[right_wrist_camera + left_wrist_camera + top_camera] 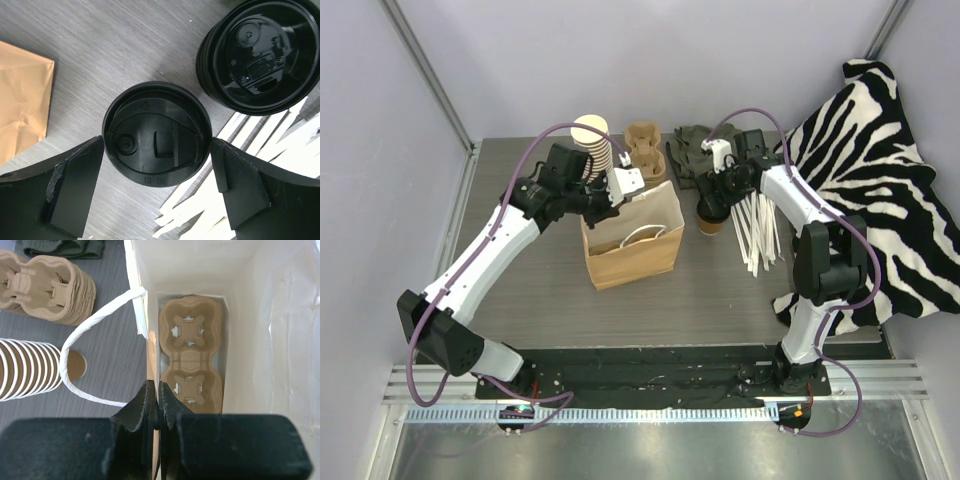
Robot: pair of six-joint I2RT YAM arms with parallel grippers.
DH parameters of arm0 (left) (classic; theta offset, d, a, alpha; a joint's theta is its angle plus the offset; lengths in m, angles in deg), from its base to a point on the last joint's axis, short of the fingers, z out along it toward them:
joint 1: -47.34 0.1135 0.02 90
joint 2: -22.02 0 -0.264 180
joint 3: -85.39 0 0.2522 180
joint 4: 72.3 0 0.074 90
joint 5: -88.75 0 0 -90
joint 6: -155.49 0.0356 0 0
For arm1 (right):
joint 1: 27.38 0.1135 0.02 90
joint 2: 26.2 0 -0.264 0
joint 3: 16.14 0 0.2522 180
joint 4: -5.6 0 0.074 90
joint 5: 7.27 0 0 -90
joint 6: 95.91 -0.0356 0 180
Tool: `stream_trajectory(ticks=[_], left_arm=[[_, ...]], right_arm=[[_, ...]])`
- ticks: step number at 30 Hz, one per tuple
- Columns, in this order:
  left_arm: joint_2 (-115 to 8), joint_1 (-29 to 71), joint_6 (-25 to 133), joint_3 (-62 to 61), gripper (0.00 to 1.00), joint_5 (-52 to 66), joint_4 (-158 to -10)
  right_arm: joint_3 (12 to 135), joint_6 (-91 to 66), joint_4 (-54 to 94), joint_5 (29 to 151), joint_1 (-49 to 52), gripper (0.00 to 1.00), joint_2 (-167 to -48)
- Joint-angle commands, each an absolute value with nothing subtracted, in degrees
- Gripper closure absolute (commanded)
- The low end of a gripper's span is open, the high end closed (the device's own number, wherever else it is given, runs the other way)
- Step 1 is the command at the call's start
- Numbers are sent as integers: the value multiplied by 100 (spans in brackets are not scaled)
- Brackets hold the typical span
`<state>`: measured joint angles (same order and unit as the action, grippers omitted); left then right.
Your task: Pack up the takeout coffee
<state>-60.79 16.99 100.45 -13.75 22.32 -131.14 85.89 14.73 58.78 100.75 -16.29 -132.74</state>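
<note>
Coffee (156,133) between right gripper (158,180) fingers

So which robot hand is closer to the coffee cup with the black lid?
Right. The right gripper is open around the lidded cup, one finger each side. The left gripper is at the paper bag, pinching its edge.

Lab test cell: walled table (720,300), mounting rails (880,378)

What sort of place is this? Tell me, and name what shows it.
Probably a lab bench staged as a takeout-coffee packing station: stack of paper cups, moulded cup carriers and a paper bag on a table with two robot arms.
</note>
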Motion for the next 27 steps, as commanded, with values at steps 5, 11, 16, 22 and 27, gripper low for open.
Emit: stream_trajectory(ticks=[5, 11, 16, 22, 27], left_arm=[[-6130, 1719, 10039, -1599, 100, 2344, -13159], [-6148, 1719, 10039, -1599, 100, 2318, -13168], [-6139, 1719, 10030, -1608, 100, 2318, -13185], [-6139, 1719, 10030, -1599, 100, 2318, -13168], [-6165, 1719, 9995, -1599, 100, 2336, -13150]], right_arm=[[8419, 1474, 5478, 9943, -1569, 6, -13070], [8314, 1570, 5399, 9838, -1490, 11, -12991], [8104, 1702, 5355, 9732, -1420, 14, -12833], [7849, 1773, 5285, 9627, -1376, 17, -12596], [7856, 1729, 5249, 9600, -1358, 22, -12543]])
